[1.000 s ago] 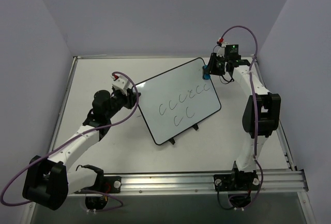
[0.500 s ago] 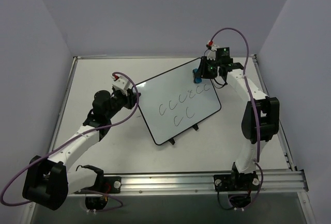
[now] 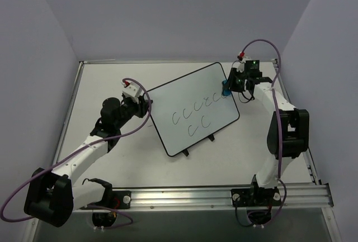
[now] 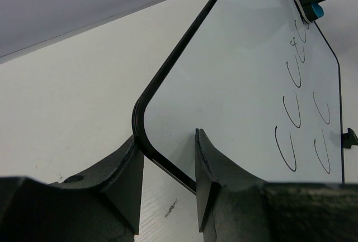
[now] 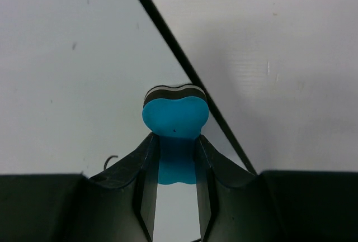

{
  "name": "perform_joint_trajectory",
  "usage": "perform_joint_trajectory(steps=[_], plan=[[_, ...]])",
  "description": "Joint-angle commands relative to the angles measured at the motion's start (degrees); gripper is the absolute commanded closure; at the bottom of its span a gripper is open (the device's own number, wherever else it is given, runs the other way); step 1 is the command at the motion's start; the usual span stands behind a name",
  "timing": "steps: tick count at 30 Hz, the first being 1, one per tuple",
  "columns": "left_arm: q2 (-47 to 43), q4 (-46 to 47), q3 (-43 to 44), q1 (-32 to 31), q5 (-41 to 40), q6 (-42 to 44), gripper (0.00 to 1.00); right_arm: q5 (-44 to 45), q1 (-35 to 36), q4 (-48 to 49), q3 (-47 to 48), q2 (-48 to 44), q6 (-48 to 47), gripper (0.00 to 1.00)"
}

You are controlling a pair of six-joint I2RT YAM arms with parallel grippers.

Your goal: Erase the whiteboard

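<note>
**Eraser slides back right on board**

Right gripper (image 3: pixel 230 87) shifted right since half a second ago, clamping blue eraser (image 5: pixel 175 116) on whiteboard (image 3: pixel 193 108) near its right edge. Left gripper (image 4: pixel 168 189) pinches board's left corner; board lies mid-table (image 3: pixel 106 80).

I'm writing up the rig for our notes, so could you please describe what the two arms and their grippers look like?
Both arms have white link shells with bulky black joint housings. A purple cable loops along each arm. The left gripper carries a white block with a red mark; the right gripper is black, with a small green light and a red connector above it. In the wrist views the jaws are matte black and wedge-shaped.
</note>
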Motion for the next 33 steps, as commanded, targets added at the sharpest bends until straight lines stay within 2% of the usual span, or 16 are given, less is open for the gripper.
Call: perform_joint_trajectory(steps=[1, 6, 13, 14, 18, 21, 25, 29, 33], plan=[[2.1, -9.3, -1.0, -1.0, -4.0, 14.8, 0.98, -0.2, 0.8, 4.7, -5.7, -6.7, 1.7, 1.0], [2.5, -9.6, -0.9, -1.2, -4.2, 15.2, 0.98, -2.0, 2.9, 12.1, -15.6, -13.7, 2.7, 1.0], [2.7, -9.6, -0.8, -1.5, -4.4, 15.5, 0.98, 2.7, 14.6, 17.8, -22.9, -21.5, 5.8, 1.0], [2.7, -9.7, -0.8, -1.5, -4.5, 15.5, 0.98, 3.4, 18.1, 19.9, -23.7, -22.3, 6.0, 1.0], [2.8, -9.7, -0.9, -1.7, -4.7, 15.5, 0.98, 11.8, 25.8, 22.0, -26.8, -25.0, 8.8, 1.0], [2.8, -9.8, -0.8, -1.8, -4.9, 15.5, 0.98, 14.5, 25.9, 25.0, -29.7, -25.4, 11.1, 1.0], [2.8, -9.9, -0.8, -2.0, -5.1, 15.5, 0.98, 14.4, 25.1, 26.9, -30.3, -23.9, 8.5, 1.0], [3.0, -10.1, -0.8, -2.0, -5.0, 15.6, 0.98, 15.3, 24.8, 35.5, -35.3, -24.5, 9.1, 1.0], [3.1, -10.2, -0.8, -2.1, -5.0, 15.6, 0.98, 13.6, 20.0, 39.3, -39.4, -24.0, 10.8, 1.0]])
